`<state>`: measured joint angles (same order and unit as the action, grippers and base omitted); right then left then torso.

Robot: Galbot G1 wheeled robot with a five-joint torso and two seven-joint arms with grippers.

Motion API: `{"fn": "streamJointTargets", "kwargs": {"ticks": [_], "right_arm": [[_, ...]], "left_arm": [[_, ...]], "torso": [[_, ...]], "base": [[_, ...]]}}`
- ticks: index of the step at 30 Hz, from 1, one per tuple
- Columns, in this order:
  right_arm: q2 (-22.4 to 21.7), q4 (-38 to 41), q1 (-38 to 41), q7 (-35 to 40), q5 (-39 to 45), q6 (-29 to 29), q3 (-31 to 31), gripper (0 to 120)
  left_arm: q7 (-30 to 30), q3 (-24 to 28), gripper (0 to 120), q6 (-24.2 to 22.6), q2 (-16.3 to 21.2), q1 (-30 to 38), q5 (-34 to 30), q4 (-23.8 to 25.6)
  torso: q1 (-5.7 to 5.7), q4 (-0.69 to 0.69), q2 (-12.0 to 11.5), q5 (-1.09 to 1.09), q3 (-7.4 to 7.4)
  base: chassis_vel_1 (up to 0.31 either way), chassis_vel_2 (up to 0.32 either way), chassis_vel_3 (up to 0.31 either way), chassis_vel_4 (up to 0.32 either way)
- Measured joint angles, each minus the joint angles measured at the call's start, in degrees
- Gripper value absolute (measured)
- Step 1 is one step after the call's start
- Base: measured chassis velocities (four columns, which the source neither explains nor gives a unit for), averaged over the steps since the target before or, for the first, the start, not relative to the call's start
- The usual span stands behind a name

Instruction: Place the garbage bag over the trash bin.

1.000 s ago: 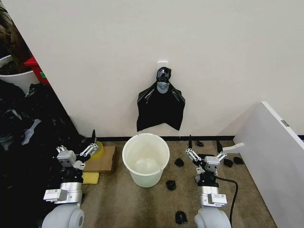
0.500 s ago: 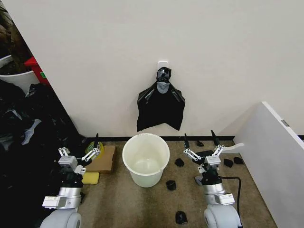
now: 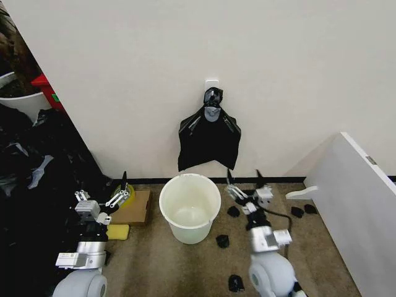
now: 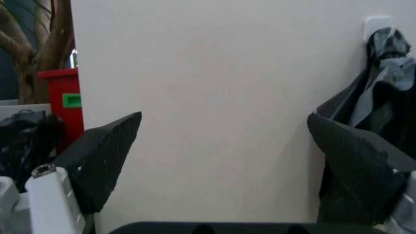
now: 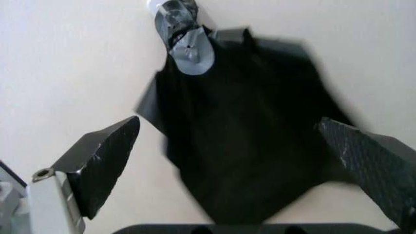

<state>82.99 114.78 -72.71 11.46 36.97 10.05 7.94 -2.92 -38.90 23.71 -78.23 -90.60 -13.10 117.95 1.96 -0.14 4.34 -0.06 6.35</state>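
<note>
- A round cream-white trash bin [image 3: 190,207] stands empty and unlined on the brown floor [image 3: 185,266], just below centre of the head view and close to the white wall [image 3: 278,74].
- Directly above it, at the centre of the frame, a fan-shaped bunch of black bags [image 3: 209,141] hangs from a wall hook [image 3: 212,83], gathered at a narrow grey top; its lower edge ends just over the bin's far rim without touching it.
- No single large garbage bag is spread out or held anywhere; the bin's rolled rim is bare.
- The right gripper [image 3: 245,180] is raised at centre right, just right of the bin, its jaws spread wide and holding nothing; in the right wrist view the two dark fingertips [image 5: 104,158] frame the hanging bunch [image 5: 240,131].
- The left gripper [image 3: 102,195] hovers at lower left, well apart from the bin, above a flat cardboard piece [image 3: 133,207] and a yellow sponge [image 3: 117,232]; its jaws are also spread and empty.
- Small black scraps [image 3: 222,241] dot the floor to the right of the bin.
- Judged from this, the task is at its opening step: reaching for a bag, with nothing yet fitted.
- The next move appears to call for the right arm closing on the bunch's upper part, just below the grey top, and pinching one layer only; thin glossy film may slip or drag neighbours along.
</note>
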Motion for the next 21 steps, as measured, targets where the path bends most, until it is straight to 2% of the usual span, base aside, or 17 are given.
{"fn": "streamJointTargets", "kwargs": {"ticks": [4,9,16,19,21], "right_arm": [[3.8,-4.7,8.9,1.1,15.4,-1.1,-0.6,100],[6.9,-10.8,15.6,1.6,23.8,-1.3,1.1,100],[9.1,-19.4,23.6,1.4,24.6,-1.4,2.9,99],[9.1,-23.3,27.0,0.0,23.8,-0.6,3.6,86],[9.1,-24.0,27.6,-0.4,23.7,-0.3,3.7,83]], "left_arm": [[0.9,-0.2,100,-0.5,0.7,0.5,0.2,-0.2],[1.8,-0.7,100,-0.6,1.2,0.6,0.7,-0.7],[2.6,-1.1,100,-0.6,1.4,0.5,1.1,-0.9],[2.9,-1.1,100,-0.5,1.5,0.6,1.4,-1.2],[2.9,-1.1,100,-0.4,1.4,0.6,1.4,-1.4]], "torso": [[0.0,0.01,0.0,0.01,0.0],[0.0,-0.01,0.0,0.0,0.01],[0.0,0.0,0.0,0.01,0.01],[0.01,-0.01,0.0,0.01,0.01],[0.01,0.0,0.0,0.02,0.01]], "base": [[0.0,0.0,0.0,0.0],[0.0,0.0,0.0,0.0],[0.0,0.0,0.0,0.0],[0.0,0.0,0.0,0.0],[0.0,0.0,0.0,0.0]]}}
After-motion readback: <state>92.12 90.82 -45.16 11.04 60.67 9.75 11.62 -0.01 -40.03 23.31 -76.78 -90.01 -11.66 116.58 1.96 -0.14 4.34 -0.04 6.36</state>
